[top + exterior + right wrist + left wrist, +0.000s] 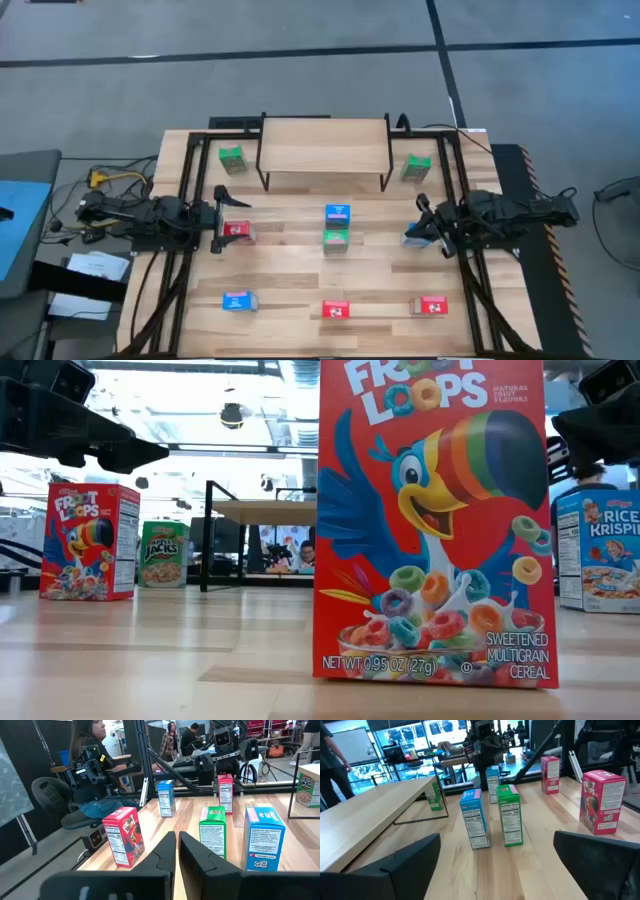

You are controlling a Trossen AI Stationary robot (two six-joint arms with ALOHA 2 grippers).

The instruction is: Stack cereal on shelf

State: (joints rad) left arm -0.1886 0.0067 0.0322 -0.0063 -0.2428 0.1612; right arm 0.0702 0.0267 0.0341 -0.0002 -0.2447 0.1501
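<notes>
— Cereal boxes [337,227] stand before the empty shelf [324,146]; we see our left gripper [495,855] spread wide.
— Right gripper [177,851]: we see fingers nearly closed, holding nothing.

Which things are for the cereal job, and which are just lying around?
For the job:
small cardboard red cereal boxes, green cereal boxes, blue cereal boxes
low light-wood shelf on black legs
left gripper, right gripper

Just lying about:
yellow cable
white papers beside the wooden table
</notes>
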